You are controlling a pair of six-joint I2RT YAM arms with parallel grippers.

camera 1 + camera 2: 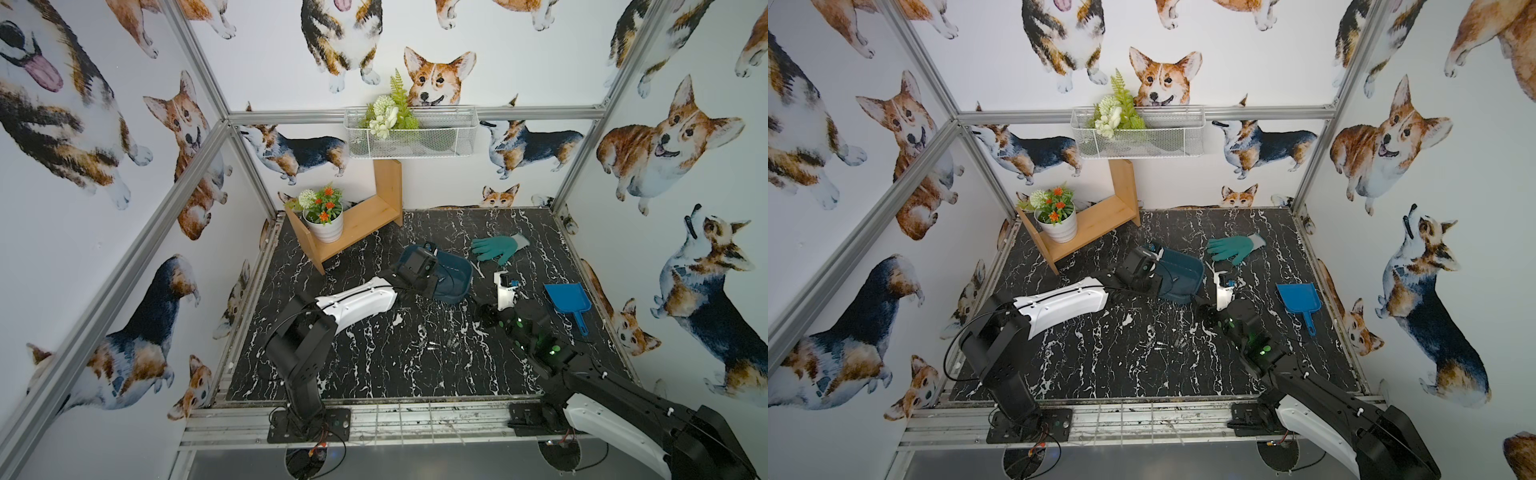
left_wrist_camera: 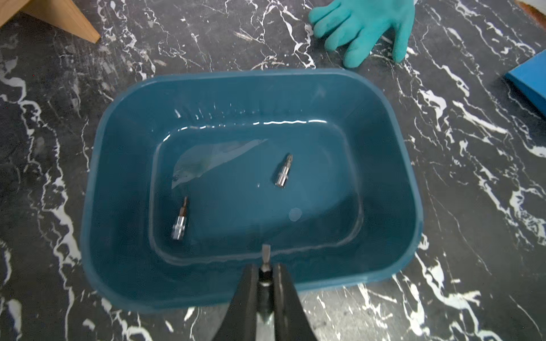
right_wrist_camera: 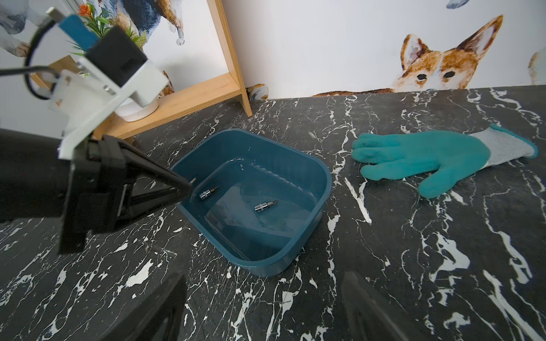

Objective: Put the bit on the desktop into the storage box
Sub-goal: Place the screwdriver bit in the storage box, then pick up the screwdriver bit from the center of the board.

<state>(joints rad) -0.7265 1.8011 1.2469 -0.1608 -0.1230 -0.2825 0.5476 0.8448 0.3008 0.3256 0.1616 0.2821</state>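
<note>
The dark teal storage box (image 2: 97, 206) stands on the black marble desktop (image 1: 374, 365) and shows in both top views (image 1: 455, 278). Two silver bits (image 2: 283, 171) (image 2: 180, 220) lie on its floor, as the right wrist view also shows (image 3: 265, 205). My left gripper (image 2: 265, 270) is shut on another bit (image 2: 266, 252), whose flat tip pokes out over the box's rim. My right gripper (image 3: 264, 298) stands open just short of the box (image 3: 266, 262), with nothing between its fingers. Small shiny pieces (image 1: 432, 345), probably bits, lie mid-desktop.
A teal glove (image 1: 498, 247) lies behind the box and a bright blue dustpan (image 1: 567, 297) to its right. A wooden shelf (image 1: 353, 224) with a flower pot (image 1: 324, 226) stands at the back left. A white wire basket (image 1: 409, 133) hangs on the back wall.
</note>
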